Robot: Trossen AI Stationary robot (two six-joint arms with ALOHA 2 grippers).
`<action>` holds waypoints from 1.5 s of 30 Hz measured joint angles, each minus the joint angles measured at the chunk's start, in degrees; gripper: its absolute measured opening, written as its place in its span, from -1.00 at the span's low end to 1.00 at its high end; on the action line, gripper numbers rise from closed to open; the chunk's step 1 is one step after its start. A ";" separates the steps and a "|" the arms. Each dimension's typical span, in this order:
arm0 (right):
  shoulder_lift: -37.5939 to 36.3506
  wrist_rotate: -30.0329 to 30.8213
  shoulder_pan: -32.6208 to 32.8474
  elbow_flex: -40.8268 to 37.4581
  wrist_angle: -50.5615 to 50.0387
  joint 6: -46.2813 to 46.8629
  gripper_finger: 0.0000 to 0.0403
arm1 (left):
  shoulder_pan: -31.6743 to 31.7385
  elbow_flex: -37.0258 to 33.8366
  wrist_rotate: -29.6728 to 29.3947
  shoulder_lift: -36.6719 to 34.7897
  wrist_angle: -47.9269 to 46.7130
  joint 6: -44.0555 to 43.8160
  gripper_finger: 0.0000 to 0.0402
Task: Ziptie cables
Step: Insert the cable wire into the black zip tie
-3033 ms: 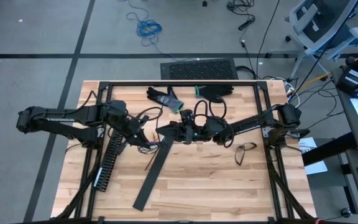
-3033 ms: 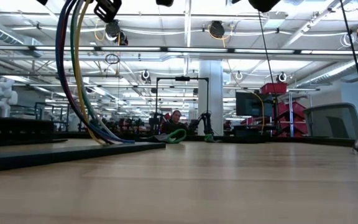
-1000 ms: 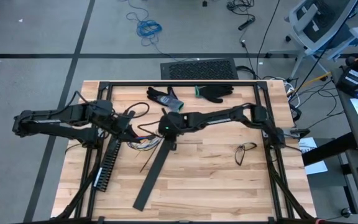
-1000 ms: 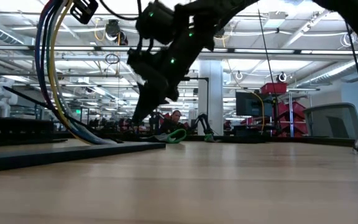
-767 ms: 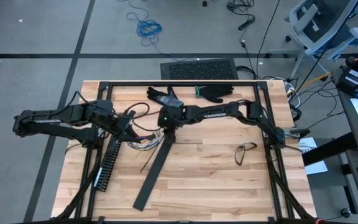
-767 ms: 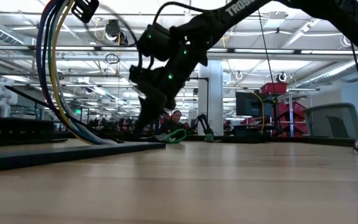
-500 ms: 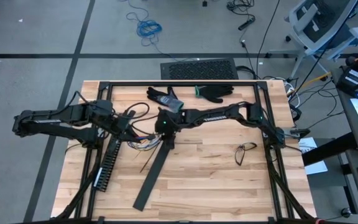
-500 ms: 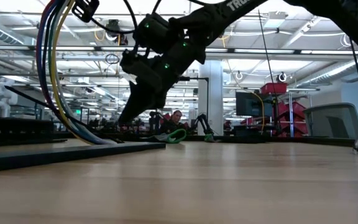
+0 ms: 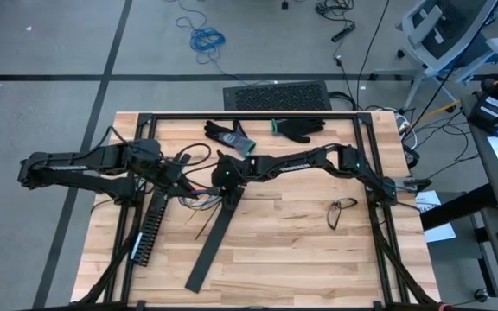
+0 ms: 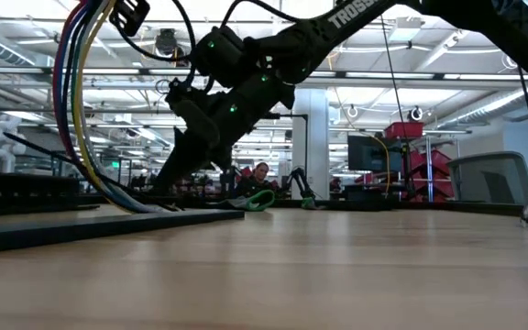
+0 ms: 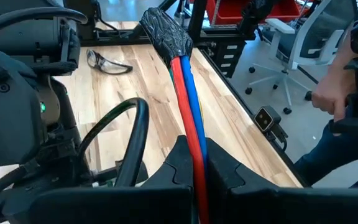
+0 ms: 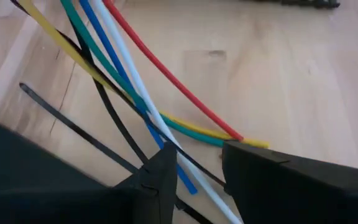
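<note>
Change: right hand [image 9: 217, 183] is now sitting left of centre in the high view, over the loose cable ends; three seconds ago it was hanging at mid-desk, and over the last second it has been creeping leftward and lowering toward the wood.
Meaning: judging by this, the approach is ending and the work at the free ends is starting; no tie is closed round the bundle yet.
Left hand: left hand [image 11: 194, 180] is clamping shut on the cables [image 11: 188, 106], holding them up off the desk [image 9: 301, 250], as it was a second ago.
Cables: red, blue, yellow and green wires are arcing from the upper left of the low view down to the desk surface; a black taped wrap [image 11: 165, 32] is capping the far end in the left wrist view.
Free ends: they are lying on the wood near the top end of the flat black strip [image 9: 207, 244], left of centre in the high view.
Right hand state: fingers [image 12: 160, 177] are standing partly apart, straddling the white and blue strands, gripping nothing that I can make out.
Zip tie: thin black zip tie [image 12: 73, 134] is lying under the wires, just beside the right fingertips.
Also on desk: slotted duct [image 9: 150, 226], gloves [image 9: 232, 135], safety glasses [image 9: 341, 210].
</note>
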 joint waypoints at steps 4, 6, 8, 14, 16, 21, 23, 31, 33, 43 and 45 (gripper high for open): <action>0.48 -0.29 -0.01 -0.04 -0.46 -1.03 -0.42 | 0.00 0.00 0.02 0.63 0.08 0.06 -0.93; 0.69 -0.38 -0.01 -0.08 -0.56 -1.70 -0.42 | 0.00 0.00 0.02 0.63 0.65 0.04 -0.93; 1.47 -0.52 -0.01 -0.03 0.96 -1.93 -0.42 | 0.00 0.00 0.03 0.63 1.59 0.01 -0.93; 3.78 -0.67 0.01 -0.09 2.42 -1.33 -0.42 | 0.00 0.00 0.09 1.18 1.39 -0.02 -0.93; 4.12 -0.61 0.01 -0.07 2.89 -1.31 -0.42 | 0.00 0.00 0.15 1.29 1.29 -0.02 -0.93; 4.16 -0.62 -0.05 -0.07 2.57 0.81 -0.68 | 0.00 0.00 0.26 1.40 1.31 -0.18 -0.93; 4.16 -1.37 -0.14 -0.02 2.60 2.78 -0.90 | 0.02 0.00 0.24 1.40 1.30 -0.20 -0.93; 2.37 -1.81 -1.14 -0.17 1.01 17.67 -1.00 | 0.00 0.00 0.24 1.21 1.30 -0.67 -0.93; 0.21 -1.58 -1.94 -0.17 0.82 19.77 -1.00 | 0.02 0.00 0.24 0.90 1.31 -1.98 -0.93; -11.76 0.46 -8.42 -0.04 -21.65 16.14 -1.00 | 0.02 0.00 -4.87 -5.64 -2.95 -1.69 -0.93; -13.30 0.68 -8.96 0.04 -28.17 14.53 -1.00 | 0.02 0.00 -6.65 -6.46 -5.62 -1.67 -0.93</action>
